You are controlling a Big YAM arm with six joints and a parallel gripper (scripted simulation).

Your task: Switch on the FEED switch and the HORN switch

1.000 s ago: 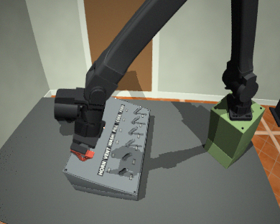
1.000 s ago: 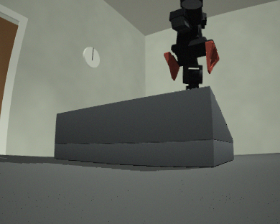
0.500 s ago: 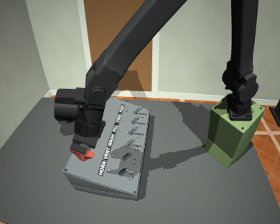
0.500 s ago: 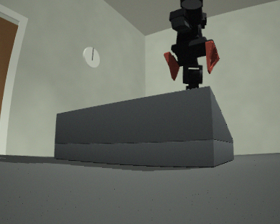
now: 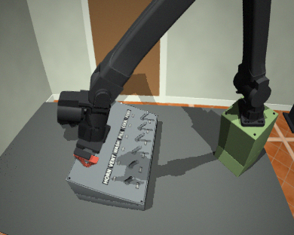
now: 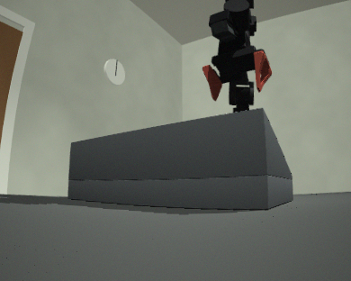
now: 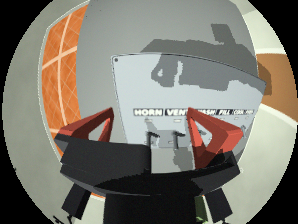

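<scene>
The grey console (image 5: 116,156) sits on the dark table with a row of six toggle switches and white labels. The HORN label (image 5: 107,176) is at the near end, with the HORN switch (image 5: 129,181) beside it. The far labels near the top (image 5: 127,117) are too small to read. My gripper (image 5: 86,159) with red fingers is open and empty. It hovers over the console's near left part, above the blank side of the panel. In the exterior view the gripper (image 6: 237,77) hangs a little above the console's top edge (image 6: 168,158). The wrist view shows the fingers spread on either side of the HORN and VENT labels (image 7: 160,112).
The arm's green base block (image 5: 246,139) stands at the table's right. The table edge runs along the front and left. An orange tiled floor (image 5: 288,147) lies beyond the right edge.
</scene>
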